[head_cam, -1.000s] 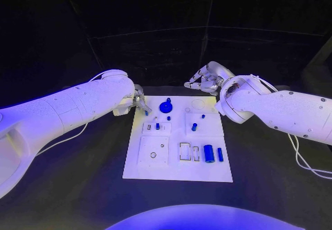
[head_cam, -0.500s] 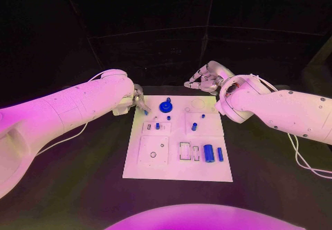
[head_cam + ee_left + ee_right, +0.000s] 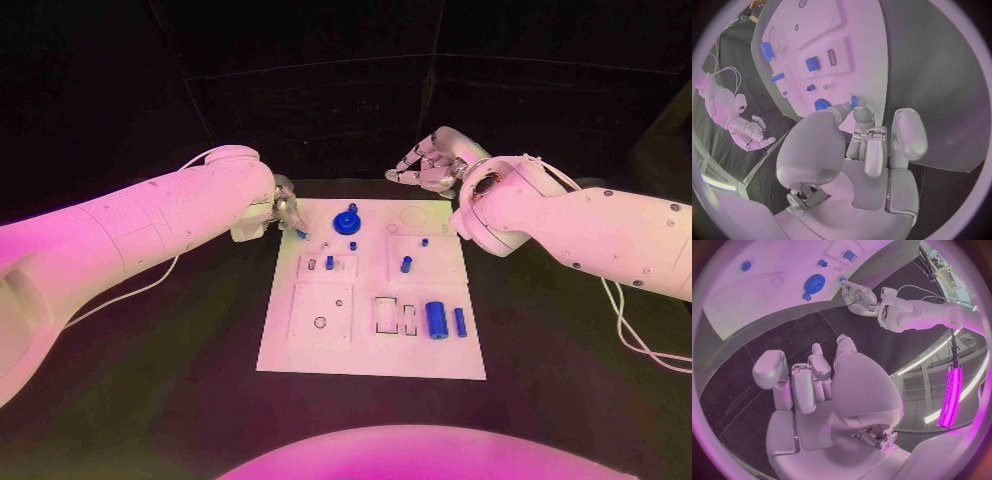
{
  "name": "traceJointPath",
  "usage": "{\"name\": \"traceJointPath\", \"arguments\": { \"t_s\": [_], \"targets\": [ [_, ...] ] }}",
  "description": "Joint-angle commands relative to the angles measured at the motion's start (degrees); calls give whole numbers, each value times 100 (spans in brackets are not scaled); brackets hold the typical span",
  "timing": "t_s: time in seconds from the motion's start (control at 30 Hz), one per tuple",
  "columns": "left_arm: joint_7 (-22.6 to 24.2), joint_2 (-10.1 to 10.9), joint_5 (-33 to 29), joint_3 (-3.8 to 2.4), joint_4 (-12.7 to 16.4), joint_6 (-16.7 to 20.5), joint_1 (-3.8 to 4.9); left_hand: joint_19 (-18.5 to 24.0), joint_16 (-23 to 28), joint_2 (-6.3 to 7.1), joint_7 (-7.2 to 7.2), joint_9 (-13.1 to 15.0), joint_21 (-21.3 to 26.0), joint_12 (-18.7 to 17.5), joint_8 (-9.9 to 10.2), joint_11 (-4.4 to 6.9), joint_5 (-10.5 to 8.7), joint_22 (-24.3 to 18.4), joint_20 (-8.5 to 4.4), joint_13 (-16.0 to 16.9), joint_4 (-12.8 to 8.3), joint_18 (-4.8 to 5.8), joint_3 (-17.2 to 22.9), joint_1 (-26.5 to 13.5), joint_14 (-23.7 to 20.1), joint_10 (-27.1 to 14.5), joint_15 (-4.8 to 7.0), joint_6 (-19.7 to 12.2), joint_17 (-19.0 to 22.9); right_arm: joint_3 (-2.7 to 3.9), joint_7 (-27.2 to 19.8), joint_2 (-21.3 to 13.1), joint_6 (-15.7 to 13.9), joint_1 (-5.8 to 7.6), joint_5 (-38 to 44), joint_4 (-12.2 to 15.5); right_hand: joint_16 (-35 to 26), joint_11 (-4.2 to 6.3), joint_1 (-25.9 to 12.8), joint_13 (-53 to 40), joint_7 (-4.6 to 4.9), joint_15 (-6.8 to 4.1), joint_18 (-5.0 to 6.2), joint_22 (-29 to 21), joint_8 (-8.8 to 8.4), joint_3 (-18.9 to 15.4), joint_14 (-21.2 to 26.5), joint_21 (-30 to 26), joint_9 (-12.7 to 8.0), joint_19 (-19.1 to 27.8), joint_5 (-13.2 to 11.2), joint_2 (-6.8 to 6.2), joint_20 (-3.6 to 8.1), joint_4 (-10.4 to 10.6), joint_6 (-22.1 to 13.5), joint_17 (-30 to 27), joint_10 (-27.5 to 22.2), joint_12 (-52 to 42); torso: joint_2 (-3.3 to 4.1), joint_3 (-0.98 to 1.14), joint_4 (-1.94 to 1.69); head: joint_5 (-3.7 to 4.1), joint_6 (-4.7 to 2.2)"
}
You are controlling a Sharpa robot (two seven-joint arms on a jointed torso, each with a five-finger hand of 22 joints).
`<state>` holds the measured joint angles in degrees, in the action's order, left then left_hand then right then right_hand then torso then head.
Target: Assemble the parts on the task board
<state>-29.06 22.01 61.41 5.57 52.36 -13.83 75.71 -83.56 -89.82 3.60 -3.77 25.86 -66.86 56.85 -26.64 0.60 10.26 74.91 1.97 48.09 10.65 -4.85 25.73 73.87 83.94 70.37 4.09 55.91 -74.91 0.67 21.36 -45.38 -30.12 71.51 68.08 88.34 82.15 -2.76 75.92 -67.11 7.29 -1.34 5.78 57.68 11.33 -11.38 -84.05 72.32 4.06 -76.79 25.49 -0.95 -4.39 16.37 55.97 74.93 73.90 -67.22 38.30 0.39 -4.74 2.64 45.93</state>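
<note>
Left hand [image 3: 286, 213] slightly shifted; one task board [image 3: 433, 360].

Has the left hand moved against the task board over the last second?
Barely. The left hand sits at the board's far left corner, holding a small blue part, as it did a second ago; at most it edged slightly outward from the blue gear.

Black table [image 3: 173, 380] is seen under everything. White task board [image 3: 433, 362] is laid flat at its middle.
</note>
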Motion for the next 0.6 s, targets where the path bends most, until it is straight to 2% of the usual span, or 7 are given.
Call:
{"name": "traceJointPath", "arguments": {
  "t_s": [0.03, 0.23, 0.27, 0.43, 0.6],
  "targets": [
    [50, 94, -344, -4, 129, 312, 9, -47, -18, 27, 11, 4, -48, 61, -48, 20, 25, 340, 5, 41, -677, 26, 769, -118, 606, 82, 12, 39, -1509, 5, -31, -10, 21, 13, 0, 2, -14, 31, 7, 3, -6, -51, 33, 4, 38, -38, -357, -30, -6, 1, 32, 47, 17, 0, 11, 378, -4, -20, -7, -1, -12, 3, -6],
    [35, 342, -521, -4, 505, 556, 10, -61, -18, 78, 28, 19, -71, 116, -105, 24, 44, 365, -6, 91, -779, 30, 999, -305, 606, 133, 20, 49, -1509, 5, -47, -22, 44, 13, -25, -3, -15, 31, 9, 9, -6, -51, 34, -6, 38, -40, -357, -36, -6, 5, 48, 50, 17, 0, 10, 377, -8, -14, -10, 2, -18, -22, -23],
    [33, 397, -536, -3, 604, 611, 10, -62, -18, 83, 30, 21, -74, 125, -112, 26, 47, 368, -6, 100, -789, 31, 1021, -325, 606, 142, 21, 52, -1509, 5, -49, -24, 49, 13, -28, -4, -15, 31, 9, 9, -6, -51, 34, -6, 38, -40, -357, -36, -6, 5, 48, 50, 17, 0, 10, 377, -8, -14, -6, 1, -12, -29, -26],
    [31, 659, -571, 0, 1101, 940, 7, -72, -18, 113, 39, 29, -93, 157, -145, 35, 54, 385, -12, 132, -847, 35, 1131, -418, 606, 173, 28, 63, -1509, 4, -56, -29, 69, 13, -42, -17, -16, 31, 12, 9, -6, -51, 34, -4, 39, -41, -356, -35, -6, 4, 60, 54, 17, 0, 9, 376, -9, -15, -19, 2, -40, -36, -12],
    [44, 908, -581, 5, 1548, 1328, -31, -89, -18, 139, 50, 38, -138, 184, -178, 45, 55, 413, -18, 151, -889, 43, 1208, -487, 606, 205, 35, 78, -1509, 4, -59, -33, 85, 13, -54, -28, -16, 31, 13, 9, -6, -51, 34, -4, 39, -41, -356, -35, -6, 4, 61, 54, 17, 0, 9, 376, -8, -15, -20, 8, -34, -48, 1]
  ]
}}
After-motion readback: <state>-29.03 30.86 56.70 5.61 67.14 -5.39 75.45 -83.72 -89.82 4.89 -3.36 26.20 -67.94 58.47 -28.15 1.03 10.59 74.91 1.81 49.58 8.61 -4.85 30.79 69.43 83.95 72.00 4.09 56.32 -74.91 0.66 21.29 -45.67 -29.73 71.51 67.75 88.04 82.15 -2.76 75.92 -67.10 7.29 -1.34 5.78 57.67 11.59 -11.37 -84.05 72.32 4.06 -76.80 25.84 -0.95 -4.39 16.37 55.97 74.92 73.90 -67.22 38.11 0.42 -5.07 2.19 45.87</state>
